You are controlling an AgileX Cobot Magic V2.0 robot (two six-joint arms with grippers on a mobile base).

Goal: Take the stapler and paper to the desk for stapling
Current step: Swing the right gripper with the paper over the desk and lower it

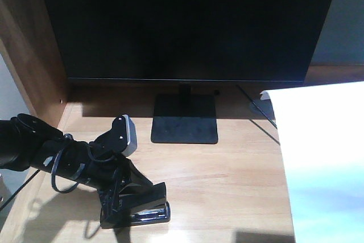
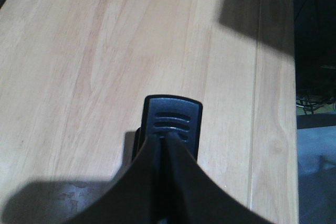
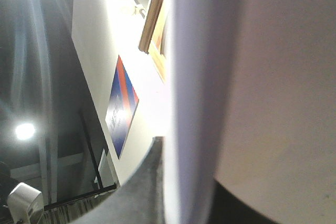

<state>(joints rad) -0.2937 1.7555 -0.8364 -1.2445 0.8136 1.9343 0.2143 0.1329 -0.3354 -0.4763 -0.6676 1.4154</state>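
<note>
The black stapler [image 1: 136, 206] sits low over the front left of the desk [image 1: 227, 174], and I cannot tell whether it touches the wood. My left gripper [image 1: 132, 190] is shut on it from above. The left wrist view shows the stapler's ribbed end [image 2: 173, 119] poking out past the closed left gripper [image 2: 167, 139] above the pale desk [image 2: 79, 77]. The white paper [image 1: 324, 163] is held up over the desk's right side. In the right wrist view the paper [image 3: 252, 77] runs between the jaws of my right gripper [image 3: 184, 182]; a fingertip [image 3: 149, 182] shows on each side of it.
A large black monitor [image 1: 187, 21] stands at the back on a flat black base [image 1: 185, 119]. A darker wooden side panel [image 1: 34, 44] closes the left. A thin cable [image 1: 259, 115] runs by the paper's corner. The desk's edge [image 2: 293, 129] drops off at right.
</note>
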